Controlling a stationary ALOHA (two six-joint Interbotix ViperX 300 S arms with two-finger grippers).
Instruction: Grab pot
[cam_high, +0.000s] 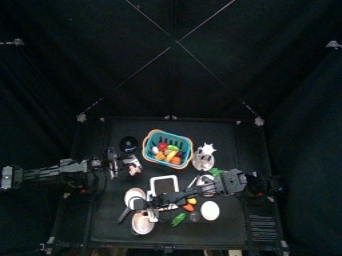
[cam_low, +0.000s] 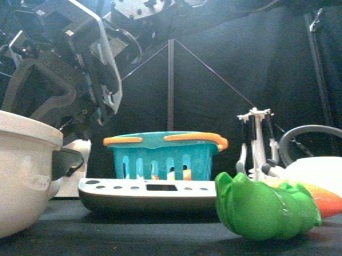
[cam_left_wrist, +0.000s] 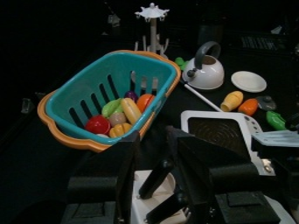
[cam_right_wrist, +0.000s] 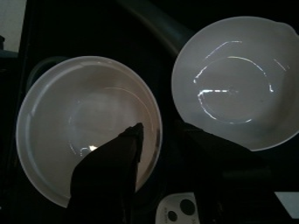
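Pot (cam_high: 131, 208), in the top view, lies just below the right gripper (cam_high: 171, 212), beside a pan (cam_high: 143, 223). At the front we see its white wall (cam_low: 20, 170) near, with the teal basket (cam_low: 160, 155) and toy stove behind. The left wrist view shows the left gripper (cam_left_wrist: 176, 179) high; its jaws are open. The right wrist view shows released jaws over pan (cam_right_wrist: 87, 127) and pot (cam_right_wrist: 233, 74).

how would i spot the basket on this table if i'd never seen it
Start at the black table and look to its far middle. The basket sits there, just behind the flat white toy stove. It alone is teal with an orange rim, slotted walls, and toy fruit inside.
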